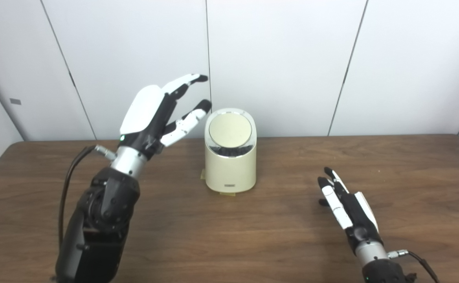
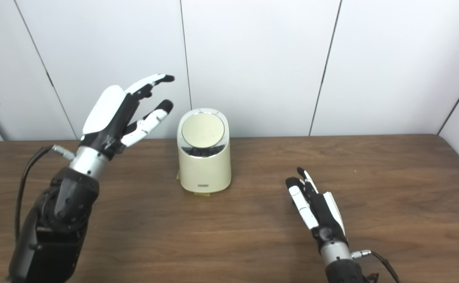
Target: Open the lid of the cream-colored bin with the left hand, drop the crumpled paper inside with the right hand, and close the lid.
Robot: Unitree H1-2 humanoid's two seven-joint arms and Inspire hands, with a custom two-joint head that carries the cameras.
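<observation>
Background: white panelled wall (image 1: 284, 59) with dark vertical seams, standing at the far edge of the work surface.
Surface: dark wood-grain table (image 1: 229, 236), matte, with a rounded far-left corner.
Bin: cream-colored bin (image 1: 230, 165), smooth oval body, upright near the far edge, slightly left of centre.
Lid: round cream lid (image 1: 230, 131) set in a chrome ring, tilted toward the near side; a dark reflection shows on the ring along its near edge.
Left hand: left hand (image 1: 156, 114), white shell over black frame, raised above the table just left of the bin; fingers spread wide, holding nothing; the lower fingertip lies just beside the lid's left rim, contact cannot be told.
Right hand: right hand (image 1: 345, 202), low over the table, near and to the right, well apart from the bin; fingers extended close together, holding nothing.
Open room: bare table between bin and right hand, and along the right side.
Crumpled paper: not visible in either view.
</observation>
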